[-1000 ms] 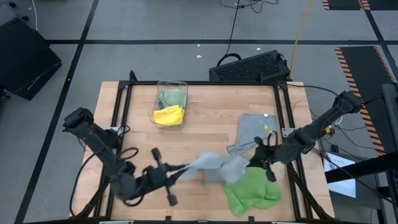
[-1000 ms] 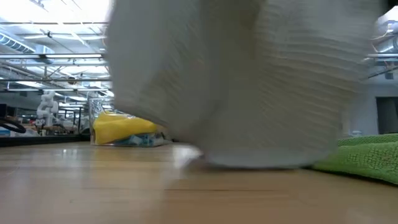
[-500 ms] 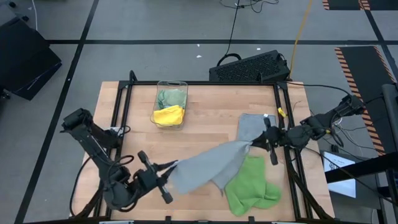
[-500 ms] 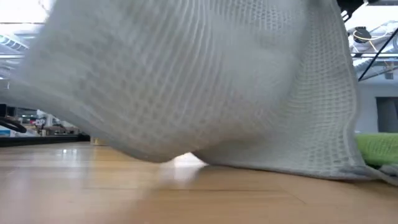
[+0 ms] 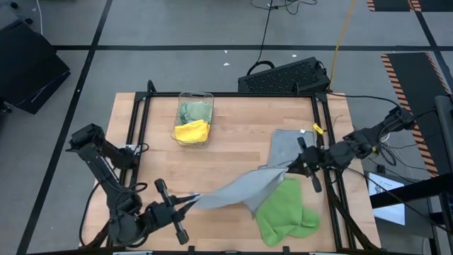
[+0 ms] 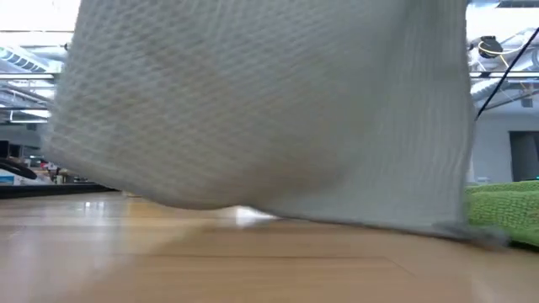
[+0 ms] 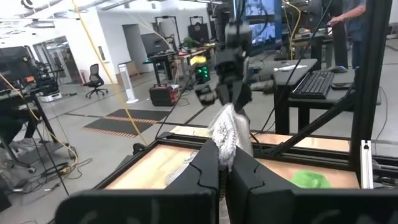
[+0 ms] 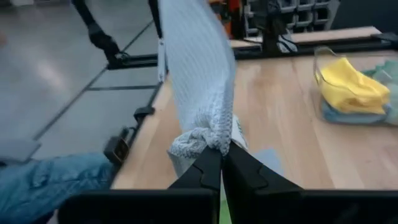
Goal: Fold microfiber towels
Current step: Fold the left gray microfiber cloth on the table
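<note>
A grey microfiber towel [image 5: 237,190] is stretched between my two grippers over the near half of the table, and it fills the low view [image 6: 269,109]. My left gripper [image 5: 185,202] is shut on its left end and my right gripper [image 5: 287,170] on its right end. A second grey towel [image 5: 287,145] lies flat at the right. A bright green towel [image 5: 283,212] lies crumpled near the front right. Yellow [image 5: 192,130] and pale green [image 5: 196,110] towels sit in the clear bin [image 5: 207,97]. My left gripper pinches the towel's bunched left end [image 7: 225,144] between its two fingers, coming in level from the table's near left. The cloth runs from the fingers across toward the other gripper, lifted off the table there. My right gripper pinches the towel's gathered right end [image 8: 202,142] between its two fingers, slanting slightly down from the table's right side. The cloth rises clear here and sags between the grippers; whether its lower edge [image 6: 455,225] touches the table I cannot tell.
Black frame rails [image 5: 138,120] run along the table's left and right sides. A black keyboard-like case [image 5: 287,74] sits beyond the far edge. Bare wood lies at the table's middle and far right of the bin.
My left gripper has drawn back toward the table's near left corner, and my right gripper has risen and gone toward the right edge. The grey towel, bunched between them a second ago, has been spread out into a long sheet.
</note>
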Controlling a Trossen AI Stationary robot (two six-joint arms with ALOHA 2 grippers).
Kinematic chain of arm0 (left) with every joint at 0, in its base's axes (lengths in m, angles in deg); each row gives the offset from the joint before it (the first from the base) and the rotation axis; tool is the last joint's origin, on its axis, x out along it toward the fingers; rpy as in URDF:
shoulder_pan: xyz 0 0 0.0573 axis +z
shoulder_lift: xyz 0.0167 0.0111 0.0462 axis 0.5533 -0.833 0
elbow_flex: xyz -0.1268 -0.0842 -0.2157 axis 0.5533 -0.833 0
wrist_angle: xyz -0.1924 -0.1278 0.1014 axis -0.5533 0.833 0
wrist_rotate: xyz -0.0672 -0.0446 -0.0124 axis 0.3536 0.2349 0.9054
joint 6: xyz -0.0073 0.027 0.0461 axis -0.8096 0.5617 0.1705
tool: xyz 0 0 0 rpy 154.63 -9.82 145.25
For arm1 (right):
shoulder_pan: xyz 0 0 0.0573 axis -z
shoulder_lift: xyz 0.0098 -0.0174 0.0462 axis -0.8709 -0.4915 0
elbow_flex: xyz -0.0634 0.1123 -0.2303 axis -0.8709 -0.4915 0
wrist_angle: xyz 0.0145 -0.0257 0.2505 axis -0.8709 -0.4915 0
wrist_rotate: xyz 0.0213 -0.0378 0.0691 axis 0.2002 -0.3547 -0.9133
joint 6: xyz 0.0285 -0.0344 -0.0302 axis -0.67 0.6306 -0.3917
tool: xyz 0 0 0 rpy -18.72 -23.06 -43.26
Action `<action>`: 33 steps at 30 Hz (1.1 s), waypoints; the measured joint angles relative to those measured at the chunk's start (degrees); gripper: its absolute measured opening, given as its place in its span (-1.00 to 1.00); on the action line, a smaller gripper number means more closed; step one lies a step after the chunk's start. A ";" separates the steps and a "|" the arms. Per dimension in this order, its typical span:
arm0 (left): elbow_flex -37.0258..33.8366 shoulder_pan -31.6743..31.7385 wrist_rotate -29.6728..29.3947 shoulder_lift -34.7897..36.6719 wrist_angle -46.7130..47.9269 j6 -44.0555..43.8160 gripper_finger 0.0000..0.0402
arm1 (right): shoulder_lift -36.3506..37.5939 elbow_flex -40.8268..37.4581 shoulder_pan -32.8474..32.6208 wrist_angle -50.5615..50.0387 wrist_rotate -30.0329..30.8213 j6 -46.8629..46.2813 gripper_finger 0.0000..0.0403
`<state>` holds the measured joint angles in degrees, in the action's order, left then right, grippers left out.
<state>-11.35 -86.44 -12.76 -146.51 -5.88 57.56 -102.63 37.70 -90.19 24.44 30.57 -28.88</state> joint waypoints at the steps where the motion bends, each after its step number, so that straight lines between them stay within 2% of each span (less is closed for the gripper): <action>1: -0.02 0.21 0.00 0.00 0.13 -0.09 -0.97 | -0.80 2.14 -0.37 -1.67 -0.01 0.21 -1.00; 7: -0.02 1.60 -1.15 0.00 3.42 -4.14 -0.92 | -9.56 19.77 -0.37 -19.31 -0.08 -1.64 -1.00; 9: -0.02 1.38 -0.49 0.02 3.32 -5.01 -0.96 | -13.31 25.27 -0.46 -23.00 -2.64 -3.13 -1.00; 11: -0.02 0.26 3.75 0.02 3.36 -6.09 -0.97 | -16.95 29.43 -1.23 -25.08 -7.38 -5.03 -1.00; 14: -0.02 -1.87 15.40 0.02 0.95 -5.93 -0.93 | -21.72 33.81 -3.74 -24.77 -16.47 -6.41 -1.00; 16: -0.02 -3.64 16.59 0.02 -2.98 -3.03 -0.92 | -24.30 36.88 -5.14 -24.77 -19.71 -6.85 -1.00; 18: -0.02 -5.35 11.74 0.10 -6.19 1.41 -0.95 | -26.19 39.83 -5.86 -25.81 -20.86 -7.14 -1.00; 22: -0.02 -6.61 -9.19 1.45 -4.50 4.66 -0.96 | -27.94 42.20 -4.93 -30.89 -19.28 -6.60 -1.00; 24: -0.36 -4.82 -10.60 2.42 0.18 4.06 -0.94 | -28.27 42.20 -3.58 -33.47 -17.23 -6.15 -1.00; 27: -1.63 -1.49 -9.01 3.39 8.29 -4.02 -0.97 | -28.87 42.20 -1.79 -37.20 -13.03 -5.34 -1.00; 30: -2.84 3.30 -6.92 3.76 19.37 -14.04 -0.97 | -29.38 42.20 -0.22 -38.86 -11.65 -3.93 -1.00; 31: -3.17 4.98 -3.81 3.78 23.84 -18.84 -0.96 | -29.41 42.20 0.17 -39.19 -11.65 -3.44 -1.00; 33: -3.27 8.37 7.96 4.10 30.97 -29.33 -0.94 | -29.36 42.20 0.90 -39.61 -11.58 -2.83 -1.00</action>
<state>-14.63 -78.07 -4.80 -142.42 25.09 28.23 -131.99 79.90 -89.30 -15.17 18.99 -31.71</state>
